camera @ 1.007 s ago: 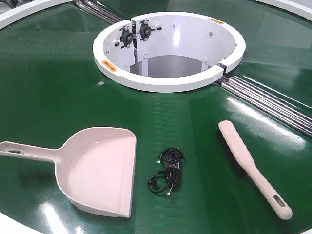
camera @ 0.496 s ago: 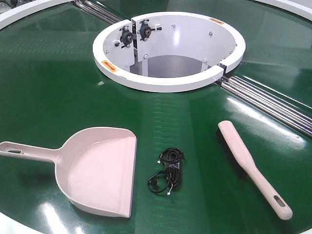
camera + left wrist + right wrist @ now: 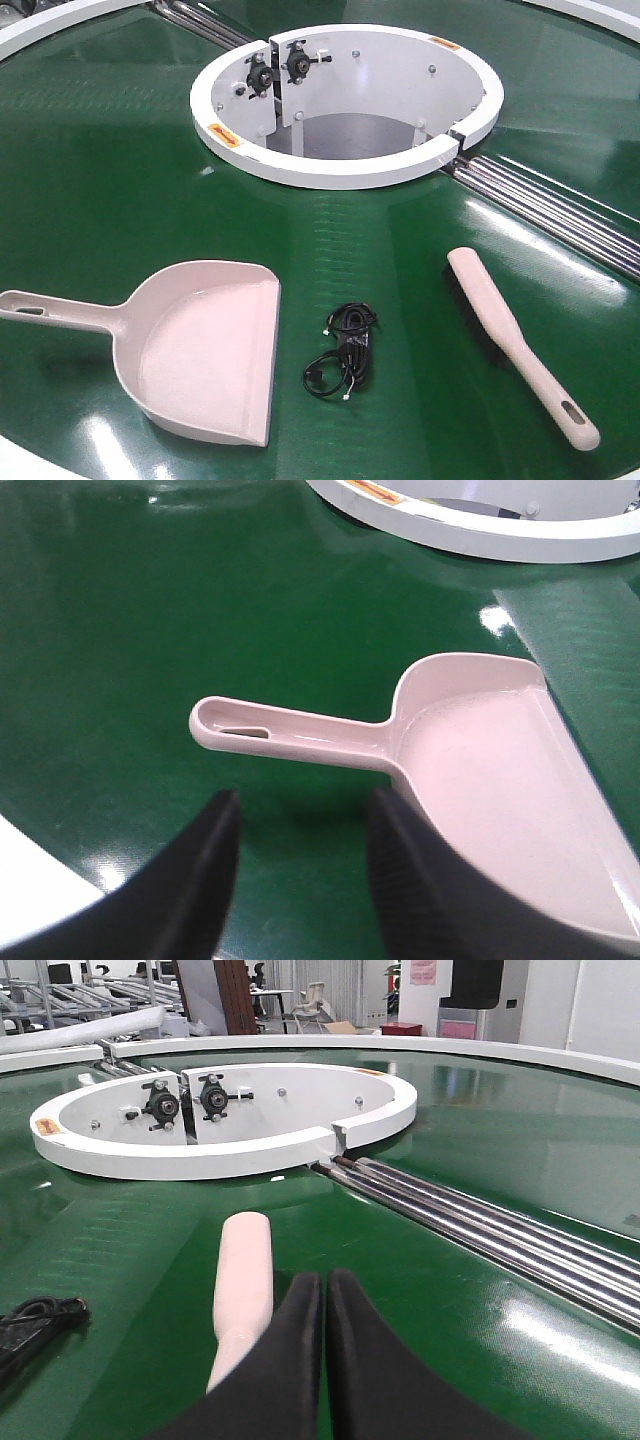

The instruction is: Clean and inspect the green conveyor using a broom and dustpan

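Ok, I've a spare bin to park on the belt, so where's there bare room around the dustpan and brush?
The widest bare belt lies left of the white ring, beyond the dustpan. A free band also runs between ring and black cable, short of the steel rollers. The near strip is crowded: cable close to the dustpan's mouth, brush further right.

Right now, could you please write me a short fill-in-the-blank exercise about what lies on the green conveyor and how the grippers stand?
1. Between the dustpan and the brush lies a coiled black ____.
2. The left gripper, near the dustpan's handle, has its jaws ____.
3. The right gripper, beside the brush, has its jaws ____.
4. In the front view, the dustpan's handle points to the ____.

Missing words: cable; open; shut; left.
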